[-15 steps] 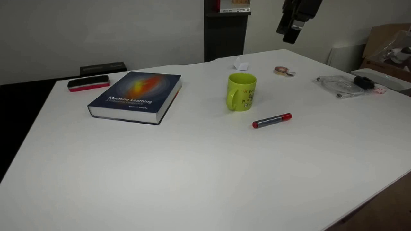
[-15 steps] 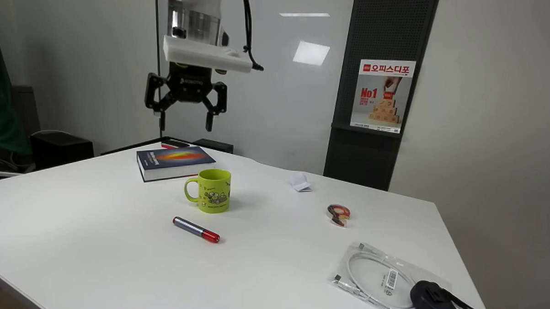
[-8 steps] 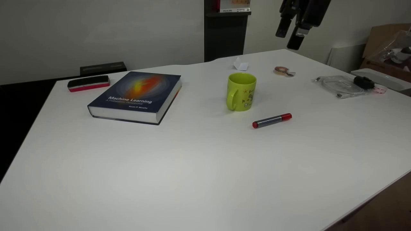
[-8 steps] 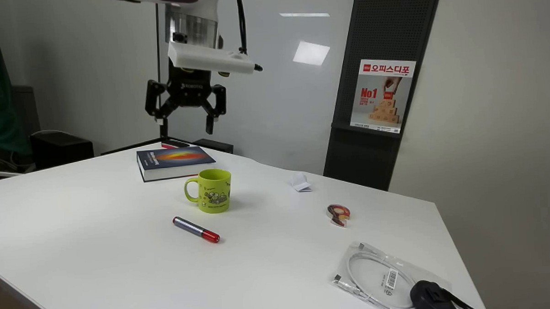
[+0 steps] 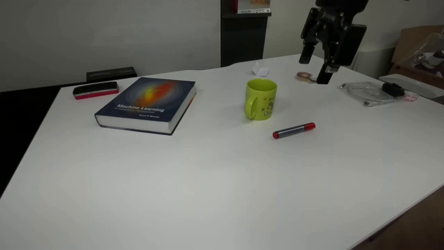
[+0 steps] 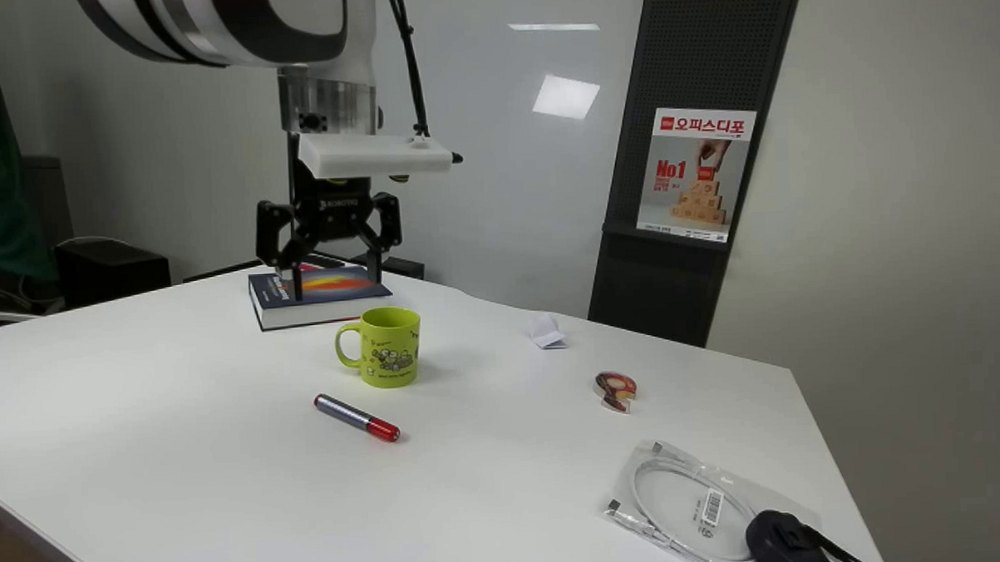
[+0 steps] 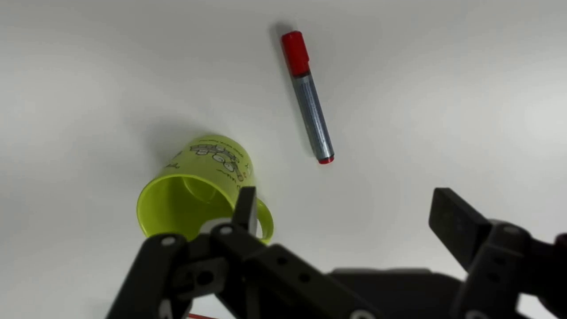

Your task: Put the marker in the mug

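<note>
Robotiq gripper (image 6: 336, 287) hangs above the table (image 6: 181, 425), jaws spread wide, nothing between them. Red-capped marker (image 7: 313, 115) lies flat at upper centre of the wrist view, near but not touching the upright yellow-green mug (image 7: 217, 170) at lower left; not yet picked up.

Main worry: finger (image 7: 244, 208) on the left of that frame hides part of the mug, just beside its handle (image 7: 266, 217). Height between them cannot be read. A straight drop, with no shift towards upper frame first, could clip rim or handle and tip the mug. Also: round barrel, so a finger landing off-line may set it rolling. Later, held level, the marker might bridge the rim; tilting before release looks necessary.

Materials: barrel silvery grey, smooth, finely printed; cap red, likely plastic. Mug a short cylinder, glossy, probably glazed ceramic, line-drawn cartoon figures round the wall. Table surface white, smooth, little to stop a nudged marker
</note>
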Robot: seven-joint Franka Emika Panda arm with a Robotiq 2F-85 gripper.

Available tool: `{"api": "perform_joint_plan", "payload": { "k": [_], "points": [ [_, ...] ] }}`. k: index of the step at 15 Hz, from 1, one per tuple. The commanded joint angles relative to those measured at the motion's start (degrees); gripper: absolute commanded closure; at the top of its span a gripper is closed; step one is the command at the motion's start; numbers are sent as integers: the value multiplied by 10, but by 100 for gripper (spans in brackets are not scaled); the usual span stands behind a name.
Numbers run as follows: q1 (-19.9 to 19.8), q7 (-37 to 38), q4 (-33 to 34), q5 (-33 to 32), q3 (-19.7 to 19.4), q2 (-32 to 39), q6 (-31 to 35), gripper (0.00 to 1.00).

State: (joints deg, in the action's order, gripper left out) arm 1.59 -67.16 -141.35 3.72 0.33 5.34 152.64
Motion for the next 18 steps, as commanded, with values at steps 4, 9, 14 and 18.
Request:
{"api": "perform_joint_plan", "payload": {
  "k": [4,9,14,18],
  "points": [
    [-13,0,-31,-3,10,-3,-1,0],
    [-11,29,-26,-79,0,26,60,0],
    [-25,36,-22,-90,6,90,121,0],
    [-38,34,-11,-95,8,132,131,0]
  ]
}}
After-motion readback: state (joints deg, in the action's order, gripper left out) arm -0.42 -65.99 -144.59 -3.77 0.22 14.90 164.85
